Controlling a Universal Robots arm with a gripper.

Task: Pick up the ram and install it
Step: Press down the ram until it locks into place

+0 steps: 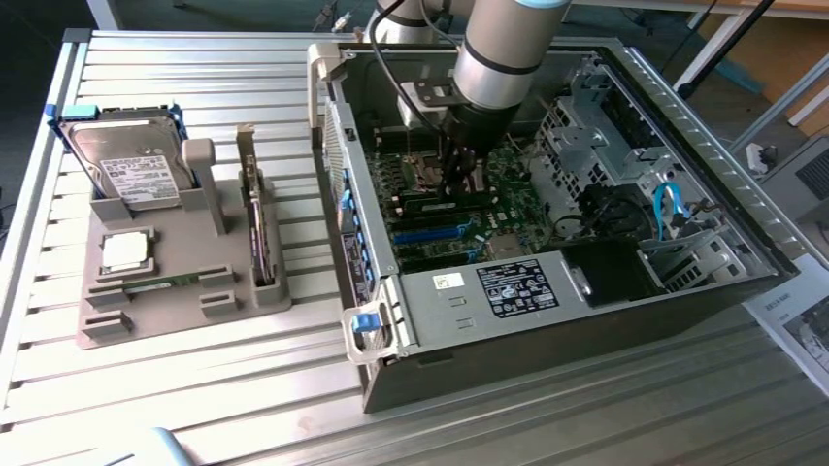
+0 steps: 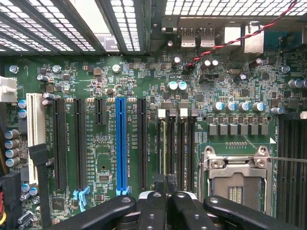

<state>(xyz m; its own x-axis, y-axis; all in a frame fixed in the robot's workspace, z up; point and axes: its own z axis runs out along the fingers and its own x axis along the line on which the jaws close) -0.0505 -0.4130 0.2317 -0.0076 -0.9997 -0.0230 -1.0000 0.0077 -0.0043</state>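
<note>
The ram [image 2: 163, 146] stands edge-on in the first of the memory slots, beside the socket, and shows as a thin yellowish line with a white clip at its far end. My gripper [image 2: 166, 184] is shut, its black fingertips [image 2: 154, 188] pressed together over the ram's near end. Whether they pinch the stick or only rest on it I cannot tell. In the exterior view my gripper [image 1: 456, 180] reaches straight down into the open computer case [image 1: 518, 291], onto the green motherboard [image 1: 506, 209].
A blue expansion slot [image 2: 121, 143] and black slots lie beside the memory slots, and the open processor socket [image 2: 235, 179] sits on the other side. On the exterior view's left, a grey tray [image 1: 182, 301] holds a hard drive [image 1: 130, 165], a square processor [image 1: 126, 250] and an upright card [image 1: 259, 243].
</note>
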